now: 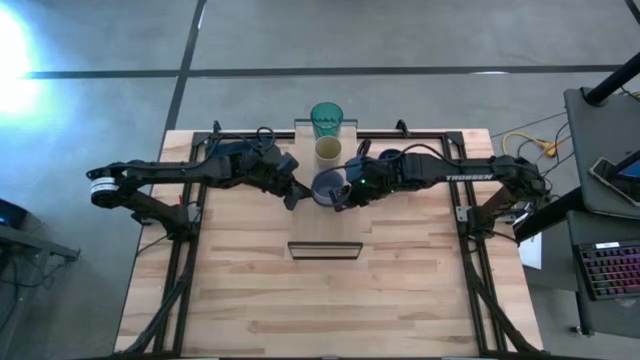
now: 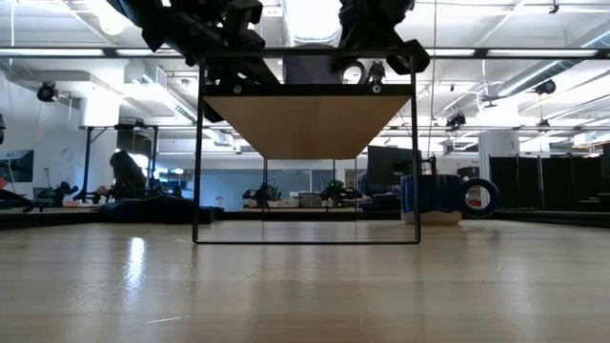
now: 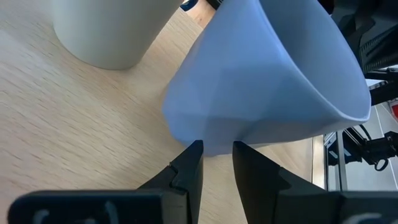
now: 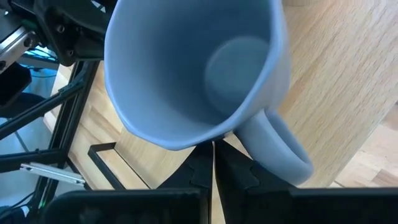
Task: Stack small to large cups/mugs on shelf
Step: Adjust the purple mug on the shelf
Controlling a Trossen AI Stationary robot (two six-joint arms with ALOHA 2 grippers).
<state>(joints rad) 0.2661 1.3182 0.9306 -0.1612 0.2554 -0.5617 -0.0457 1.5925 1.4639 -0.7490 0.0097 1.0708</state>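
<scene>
Right gripper [image 4: 212,163] jaws pinching the blue-grey mug's [image 4: 186,74] rim, holding it on the shelf [image 1: 325,215]; left gripper [image 3: 216,163] jaws slightly spread at its base, likely steadying.

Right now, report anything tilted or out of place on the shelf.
The pale blue-grey mug is on the shelf, pinched at its rim by the right gripper. The teal tumbler and cream cup stand upright.

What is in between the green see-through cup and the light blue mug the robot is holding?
The small cream cup stands between them. From above, the teal tumbler, the cream cup and the pale blue mug line up along the shelf.
</scene>
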